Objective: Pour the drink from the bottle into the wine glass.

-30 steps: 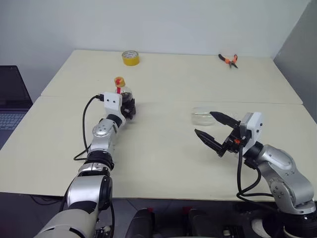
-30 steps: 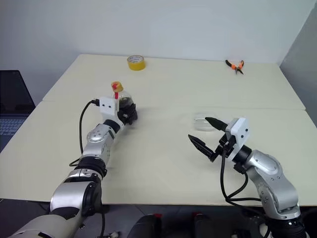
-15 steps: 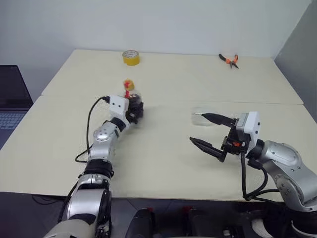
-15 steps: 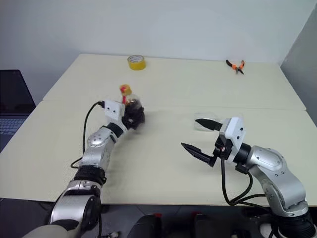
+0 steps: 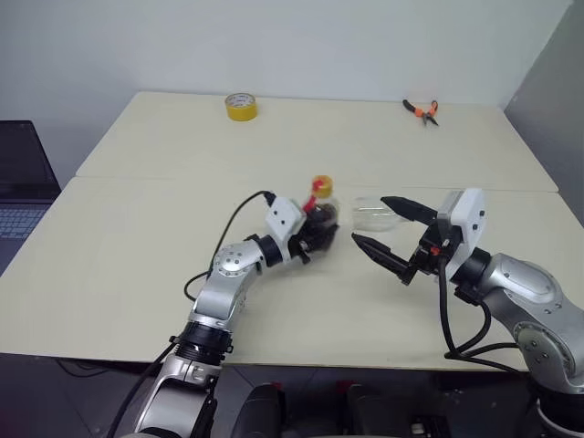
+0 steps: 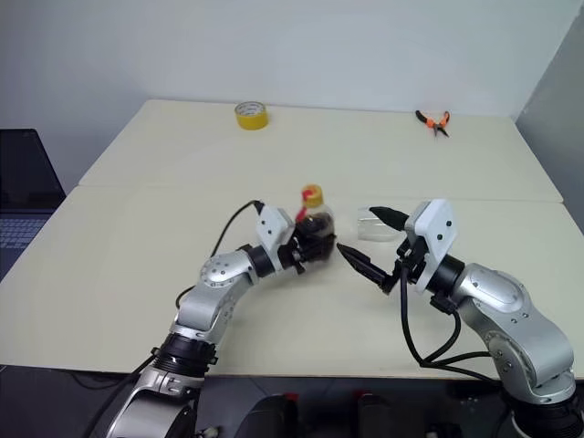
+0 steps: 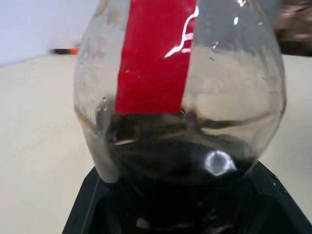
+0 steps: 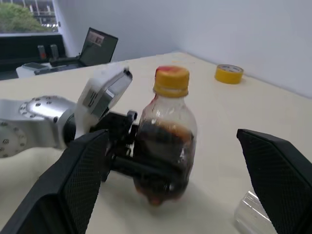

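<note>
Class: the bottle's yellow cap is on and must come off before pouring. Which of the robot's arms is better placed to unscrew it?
Probably the right. The left gripper is clamped on the bottle, while the right gripper is open, empty, beside the yellow cap.

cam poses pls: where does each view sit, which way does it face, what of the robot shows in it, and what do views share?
Left/right eye views: head, looking forward and down over the table; both arms show.
Left wrist view: looks along the left gripper at the bottle it holds upright; black fingers show.
Right wrist view: faces the bottle across the open right gripper; both fingers show, plus the left arm.
Shared: bottle in all; yellow tape roll in eye and right wrist views.
</note>
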Controlling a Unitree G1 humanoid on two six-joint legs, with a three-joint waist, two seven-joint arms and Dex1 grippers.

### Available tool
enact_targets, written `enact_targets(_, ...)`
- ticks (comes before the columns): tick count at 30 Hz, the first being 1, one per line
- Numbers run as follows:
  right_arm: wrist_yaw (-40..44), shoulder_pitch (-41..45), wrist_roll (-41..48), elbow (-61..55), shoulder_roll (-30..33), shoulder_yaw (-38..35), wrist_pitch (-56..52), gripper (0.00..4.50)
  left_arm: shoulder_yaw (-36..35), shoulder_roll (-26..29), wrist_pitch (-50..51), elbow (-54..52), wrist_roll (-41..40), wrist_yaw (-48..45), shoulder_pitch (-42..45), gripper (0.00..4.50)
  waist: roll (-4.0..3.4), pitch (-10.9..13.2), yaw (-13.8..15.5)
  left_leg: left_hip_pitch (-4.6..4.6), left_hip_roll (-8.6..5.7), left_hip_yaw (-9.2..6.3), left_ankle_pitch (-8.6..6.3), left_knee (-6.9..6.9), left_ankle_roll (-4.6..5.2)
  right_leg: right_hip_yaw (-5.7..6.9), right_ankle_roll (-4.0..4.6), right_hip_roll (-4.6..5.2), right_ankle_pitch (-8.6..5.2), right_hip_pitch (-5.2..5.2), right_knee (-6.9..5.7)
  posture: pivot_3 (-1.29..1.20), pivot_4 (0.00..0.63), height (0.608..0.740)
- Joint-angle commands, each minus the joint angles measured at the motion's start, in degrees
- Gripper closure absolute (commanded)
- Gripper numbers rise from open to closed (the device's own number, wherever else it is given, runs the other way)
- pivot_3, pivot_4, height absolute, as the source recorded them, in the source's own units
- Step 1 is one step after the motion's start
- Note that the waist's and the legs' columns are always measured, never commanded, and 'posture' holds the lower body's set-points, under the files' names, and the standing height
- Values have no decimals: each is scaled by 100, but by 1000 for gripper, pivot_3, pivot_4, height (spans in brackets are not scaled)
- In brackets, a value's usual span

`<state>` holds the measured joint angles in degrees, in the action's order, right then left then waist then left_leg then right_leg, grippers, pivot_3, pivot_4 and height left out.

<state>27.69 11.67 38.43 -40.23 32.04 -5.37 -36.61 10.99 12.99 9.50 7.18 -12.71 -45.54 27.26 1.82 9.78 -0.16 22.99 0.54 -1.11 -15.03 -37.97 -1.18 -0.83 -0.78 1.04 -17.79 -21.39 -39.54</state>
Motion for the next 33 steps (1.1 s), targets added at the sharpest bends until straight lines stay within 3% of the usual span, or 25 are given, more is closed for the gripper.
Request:
enact_targets(1, -89, -29, 616, -350, 122, -403, -300, 0, 167, 85, 22, -277, -195, -568, 213, 2577, 0, 0, -2, 0, 0, 0, 0, 0, 0, 0, 0, 0, 0, 0, 0, 0, 150, 740)
enact_targets(6, -161, 62, 912, -481, 301, -408, -579, 0, 302, 117, -85, -158, -111, -844, 286, 2577, -1, 1, -3, 0, 0, 0, -1, 1, 2, 0, 0, -1, 0, 1, 2, 0, 150, 740)
enact_targets(23, -590, 767, 337, -59, 204, 215, -716, 0, 529, 54, -663, 108, 279, -1016, 338, 2577, -1, 1, -2, 2, -1, 0, -1, 1, 3, -1, 0, -1, 0, 1, 7, 0, 150, 740)
enact_targets(26, -584, 821, 313, -45, 188, 198, -770, 637, 523, 37, -715, 160, 307, -1027, 348, 2578, -1, 1, -2, 2, -1, -2, -1, 2, 3, 1, 0, -2, 0, 0, 7, 0, 150, 740)
enact_targets(33, -454, 836, 254, -63, 301, 262, -853, 3101, 514, 8, -789, 229, 365, -1037, 367, 2578, -1, 1, -2, 3, -1, -2, -1, 1, 3, 1, 0, -2, 0, 0, 7, 0, 150, 740)
